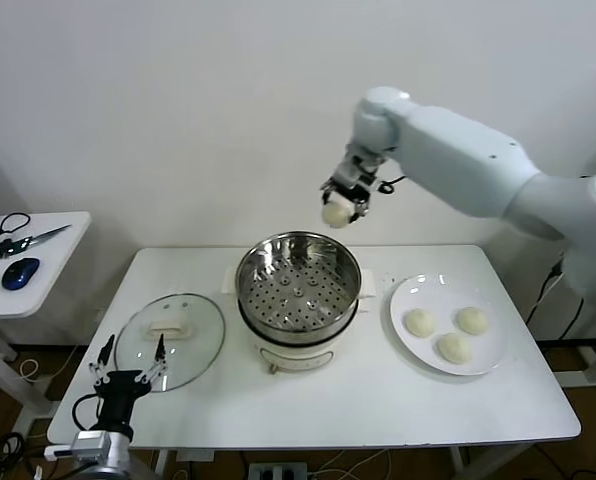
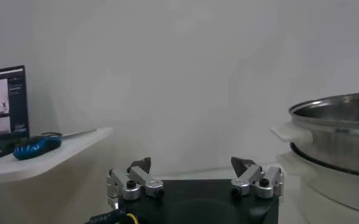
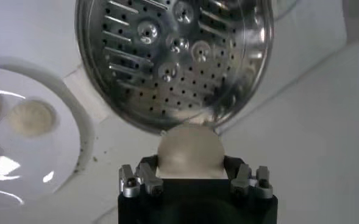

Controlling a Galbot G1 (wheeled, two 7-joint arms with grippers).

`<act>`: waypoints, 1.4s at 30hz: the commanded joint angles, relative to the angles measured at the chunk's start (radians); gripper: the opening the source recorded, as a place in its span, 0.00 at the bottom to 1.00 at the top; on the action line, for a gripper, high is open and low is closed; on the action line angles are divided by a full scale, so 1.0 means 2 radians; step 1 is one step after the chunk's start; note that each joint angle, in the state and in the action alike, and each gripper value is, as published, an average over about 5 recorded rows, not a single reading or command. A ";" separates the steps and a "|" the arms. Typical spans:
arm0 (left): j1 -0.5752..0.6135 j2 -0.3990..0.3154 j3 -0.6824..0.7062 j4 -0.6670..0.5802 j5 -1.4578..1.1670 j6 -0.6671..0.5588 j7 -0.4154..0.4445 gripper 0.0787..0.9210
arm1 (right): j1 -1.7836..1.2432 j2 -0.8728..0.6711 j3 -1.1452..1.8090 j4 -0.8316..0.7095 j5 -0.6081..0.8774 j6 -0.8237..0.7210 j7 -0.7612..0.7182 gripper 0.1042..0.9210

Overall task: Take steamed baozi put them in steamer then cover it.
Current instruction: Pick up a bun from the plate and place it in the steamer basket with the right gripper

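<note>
A white rectangular table (image 1: pixel 378 400) stands against a plain pale wall (image 1: pixel 178 100), and near its middle sits the steamer (image 1: pixel 299 285), a shiny steel basket with a perforated bottom on a white cooker base; the basket holds nothing; to the robot's left of it the cover (image 1: pixel 170 340), a clear glass lid with a white handle, lies flat on the tabletop close to the near edge; to the robot's right a white plate (image 1: pixel 483 355) carries three steamed baozi (image 1: pixel 455 347), set close together but apart from one another; the right gripper (image 1: pixel 340 207) hangs in the air above the far rim of the steamer, its fingers pinching a fourth bun (image 1: pixel 335 213), and in the right wrist view that bun (image 3: pixel 189 150) sits snug between the two fingers with the perforated basket (image 3: pixel 173 61) below it and the plate (image 3: pixel 57 170) off to one side; the left gripper (image 1: pixel 131 362) waits in the air above the near left corner of the table, just beside the edge of the cover, its fingers (image 2: pixel 141 176) spread wide with nothing between them; beyond the table on the robot's left stands a small white side table (image 1: pixel 38 270) bearing a blue mouse (image 1: pixel 20 272), scissors (image 1: pixel 28 240) and black cable; the left wrist view shows a lit screen (image 2: pixel 2 112) at that side table; cables trail on the floor beneath.
</note>
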 commanded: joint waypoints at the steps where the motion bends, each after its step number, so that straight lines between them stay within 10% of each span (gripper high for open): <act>1: 0.002 0.001 -0.002 -0.008 -0.004 0.002 0.003 0.88 | -0.066 0.065 0.003 0.010 -0.149 0.071 0.021 0.73; 28: 0.009 0.006 -0.011 0.006 -0.012 -0.005 0.004 0.88 | -0.137 0.099 0.047 -0.079 -0.252 0.117 0.070 0.81; 42: 0.011 0.007 -0.010 -0.002 -0.008 -0.002 0.003 0.88 | -0.006 -0.047 0.000 0.082 -0.058 0.032 0.050 0.88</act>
